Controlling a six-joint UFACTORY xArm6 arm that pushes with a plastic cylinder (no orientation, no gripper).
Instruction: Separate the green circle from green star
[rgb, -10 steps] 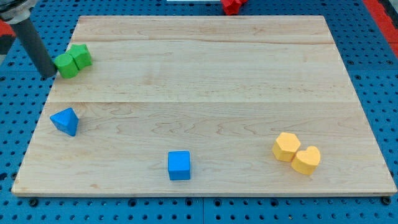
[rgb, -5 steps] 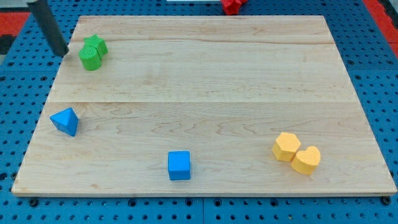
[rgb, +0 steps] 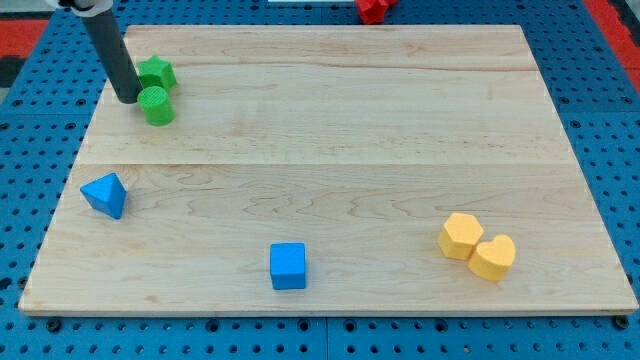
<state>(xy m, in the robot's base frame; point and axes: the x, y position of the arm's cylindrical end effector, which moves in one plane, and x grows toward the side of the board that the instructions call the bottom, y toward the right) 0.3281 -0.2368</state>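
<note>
The green circle (rgb: 156, 105) lies near the board's upper left corner. The green star (rgb: 156, 73) sits just above it, with a thin gap or light contact between them; I cannot tell which. My tip (rgb: 129, 99) rests on the board just left of the green circle, close to touching it, and below-left of the green star. The dark rod rises up and to the left from the tip.
A blue triangle (rgb: 105, 194) lies at the left edge, a blue cube (rgb: 288, 266) at the bottom centre. A yellow hexagon (rgb: 461, 236) and yellow heart (rgb: 493, 257) touch at the lower right. A red block (rgb: 373, 9) lies off the wooden board (rgb: 330, 150) at the top.
My tip moved right, onto the board beside the green circle. The green pair shifted right and turned; the circle now sits lower, below the star.
</note>
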